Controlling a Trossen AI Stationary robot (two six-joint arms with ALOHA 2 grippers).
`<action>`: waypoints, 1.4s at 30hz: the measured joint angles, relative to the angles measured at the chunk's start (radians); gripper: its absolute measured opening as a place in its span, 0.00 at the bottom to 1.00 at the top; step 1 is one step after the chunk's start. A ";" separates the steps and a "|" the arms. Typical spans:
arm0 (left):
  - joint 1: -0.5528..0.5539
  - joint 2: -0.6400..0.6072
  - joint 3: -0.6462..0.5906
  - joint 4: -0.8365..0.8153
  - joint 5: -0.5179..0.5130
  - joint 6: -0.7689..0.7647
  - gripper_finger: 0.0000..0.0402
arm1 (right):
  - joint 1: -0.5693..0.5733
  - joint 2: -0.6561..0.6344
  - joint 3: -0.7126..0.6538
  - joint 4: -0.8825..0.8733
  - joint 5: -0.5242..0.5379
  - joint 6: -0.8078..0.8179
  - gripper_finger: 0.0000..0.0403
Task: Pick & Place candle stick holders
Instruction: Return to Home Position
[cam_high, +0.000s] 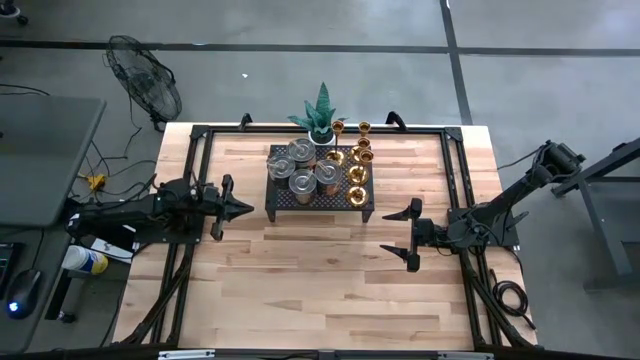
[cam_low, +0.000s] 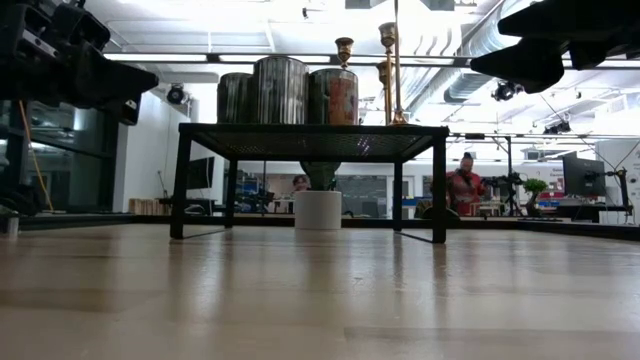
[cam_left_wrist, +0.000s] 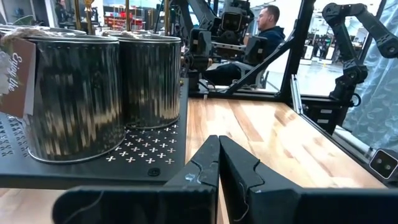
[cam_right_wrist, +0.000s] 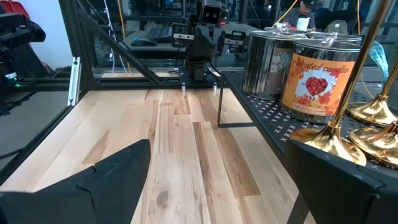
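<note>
My left pincer (cam_high: 243, 208) pressed together beside rack (cam_high: 272, 205); right pincer (cam_high: 386, 233) spread above table (cam_high: 300, 300); candle stick holders (cam_high: 357, 175) on rack

Grey concrete floor (cam_high: 300, 60) w/ black fan (cam_high: 145, 82), desk (cam_high: 40, 150) at left.

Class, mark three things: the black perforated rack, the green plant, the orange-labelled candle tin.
black perforated rack (cam_high: 283, 200): high view, bare front-left part of its top.
green plant (cam_high: 322, 105): high view, its leaves.
orange-labelled candle tin (cam_right_wrist: 317, 84): right wrist view, its label.
</note>
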 joint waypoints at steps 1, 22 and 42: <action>0.000 0.000 0.000 0.000 0.000 0.000 0.00 | 0.000 0.000 0.000 0.000 0.000 0.000 0.90; 0.000 0.000 0.000 0.000 -0.001 0.000 0.00 | 0.000 -0.069 0.000 -0.001 -0.001 0.000 0.90; 0.000 0.000 0.000 0.000 -0.001 0.000 0.00 | -0.369 -0.571 -0.085 -0.485 -0.203 0.000 0.90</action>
